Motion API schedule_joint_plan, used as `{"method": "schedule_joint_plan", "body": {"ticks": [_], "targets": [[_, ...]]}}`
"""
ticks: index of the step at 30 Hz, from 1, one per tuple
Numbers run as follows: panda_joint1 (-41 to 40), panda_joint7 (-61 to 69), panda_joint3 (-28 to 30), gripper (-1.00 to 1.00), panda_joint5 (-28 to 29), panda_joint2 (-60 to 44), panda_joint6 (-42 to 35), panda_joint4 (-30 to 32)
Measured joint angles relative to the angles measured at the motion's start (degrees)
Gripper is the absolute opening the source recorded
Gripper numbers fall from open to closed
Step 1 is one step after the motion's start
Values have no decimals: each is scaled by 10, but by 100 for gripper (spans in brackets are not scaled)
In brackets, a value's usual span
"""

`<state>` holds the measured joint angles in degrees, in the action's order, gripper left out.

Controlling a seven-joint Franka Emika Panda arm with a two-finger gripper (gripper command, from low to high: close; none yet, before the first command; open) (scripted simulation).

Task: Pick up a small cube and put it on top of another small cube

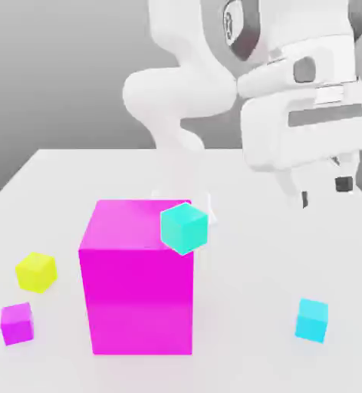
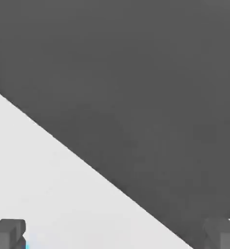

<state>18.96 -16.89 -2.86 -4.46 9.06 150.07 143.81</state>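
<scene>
Exterior view puts my white arm (image 1: 184, 84) high at the back of the pale tabletop (image 1: 261, 253), with my pincer (image 1: 324, 192) hanging on that view's right, well above the surface and clear of every block. Its dark fingertips (image 1: 343, 184) stand spread as wide as they go, and nothing sits between them. The small cyan cube (image 1: 312, 320) rests on the tabletop near the front on the exterior view's right, below my pincer and well apart from it. The turquoise cube (image 1: 184, 227) shows at the upper corner of the big magenta block (image 1: 136, 278), on that view's right side of it; whether it stands behind the block or touches it I cannot tell. On the exterior view's left, a small yellow cube (image 1: 36, 272) and a small magenta cube (image 1: 16, 323) sit near each other on the tabletop, the magenta one nearer the front. Through the hand view, my two grey fingertips (image 2: 7, 233) stand far apart over the tabletop's edge against a dark background.
</scene>
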Motion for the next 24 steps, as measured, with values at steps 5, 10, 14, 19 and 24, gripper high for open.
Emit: {"method": "schedule_joint_plan", "body": {"ticks": [5,10,14,19,24], "targets": [[51,56,-21,0,23,-104,53,34],[73,73,-22,0,76,-207,112,55],[89,61,-4,0,96,-290,178,41],[91,58,-1,-100,99,-303,187,39],[85,61,-9,-100,96,-270,161,45]]}}
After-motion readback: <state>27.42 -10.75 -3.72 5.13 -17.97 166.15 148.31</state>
